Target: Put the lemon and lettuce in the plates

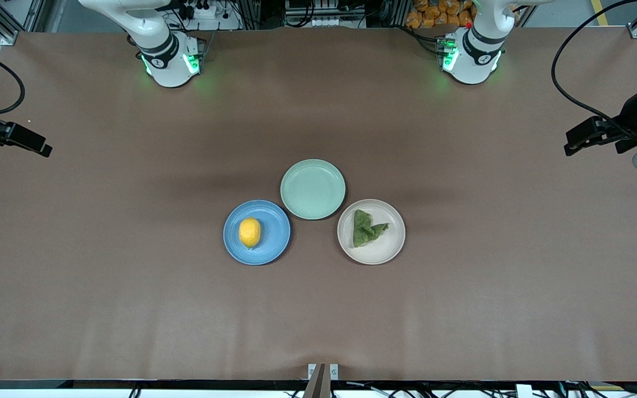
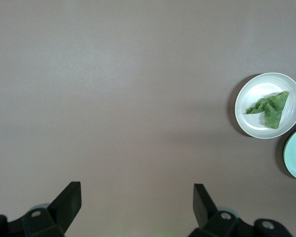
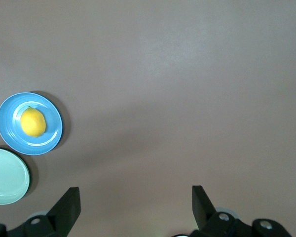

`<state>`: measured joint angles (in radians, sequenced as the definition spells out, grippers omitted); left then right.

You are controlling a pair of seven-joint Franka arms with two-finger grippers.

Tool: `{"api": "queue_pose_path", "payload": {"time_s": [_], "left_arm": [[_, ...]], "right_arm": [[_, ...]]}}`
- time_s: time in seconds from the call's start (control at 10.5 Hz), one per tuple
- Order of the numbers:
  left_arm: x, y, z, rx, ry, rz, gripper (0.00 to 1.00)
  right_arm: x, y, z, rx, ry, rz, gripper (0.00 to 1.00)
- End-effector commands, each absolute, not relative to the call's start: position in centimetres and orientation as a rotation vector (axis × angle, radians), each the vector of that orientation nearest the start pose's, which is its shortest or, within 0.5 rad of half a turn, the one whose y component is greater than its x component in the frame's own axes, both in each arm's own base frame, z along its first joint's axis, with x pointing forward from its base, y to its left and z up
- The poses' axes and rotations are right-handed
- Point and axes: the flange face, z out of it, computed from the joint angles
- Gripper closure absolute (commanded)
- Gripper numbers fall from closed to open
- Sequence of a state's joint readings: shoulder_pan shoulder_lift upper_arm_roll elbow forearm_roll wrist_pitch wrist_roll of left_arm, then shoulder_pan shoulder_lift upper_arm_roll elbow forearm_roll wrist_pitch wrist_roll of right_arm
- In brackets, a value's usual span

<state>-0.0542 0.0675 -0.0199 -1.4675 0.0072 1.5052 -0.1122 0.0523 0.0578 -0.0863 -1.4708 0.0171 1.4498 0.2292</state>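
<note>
From the front, the small oval bright yellow lemon lies in the round blue plate mid-counter, and the wrinkled dark green lettuce piece lies in the round beige-white plate, toward the left arm's end. A pale mint-green plate sits between them, farther from the camera, on the brown counter. Both arms wait at the counter's ends, cut off by the frame.

In the left wrist view, the left gripper is spread wide, holding nothing, over bare counter; only the fingertips show.

In the right wrist view, the right gripper is likewise released and empty over bare counter.
</note>
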Motion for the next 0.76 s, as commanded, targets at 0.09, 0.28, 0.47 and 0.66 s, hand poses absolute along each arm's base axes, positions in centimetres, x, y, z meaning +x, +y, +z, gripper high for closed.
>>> {"api": "queue_pose_path", "payload": {"time_s": [0.09, 0.28, 0.47, 0.66], "left_arm": [[56.68, -3.85, 63.42, -3.136, -0.036, 0.055, 0.0], [56.68, -3.85, 63.42, -3.136, -0.036, 0.055, 0.0], [56.72, -3.85, 63.33, -3.136, -0.036, 0.057, 0.0], [56.68, -3.85, 63.42, -3.136, -0.036, 0.055, 0.0]], "right_arm": [[56.08, -0.33, 63.34, -3.113, 0.338, 0.129, 0.0], [55.99, -0.03, 63.51, -3.118, 0.314, 0.124, 0.0], [55.97, -0.11, 63.5, -3.119, 0.297, 0.126, 0.0], [55.99, -0.52, 63.51, -3.116, 0.309, 0.124, 0.0]]}}
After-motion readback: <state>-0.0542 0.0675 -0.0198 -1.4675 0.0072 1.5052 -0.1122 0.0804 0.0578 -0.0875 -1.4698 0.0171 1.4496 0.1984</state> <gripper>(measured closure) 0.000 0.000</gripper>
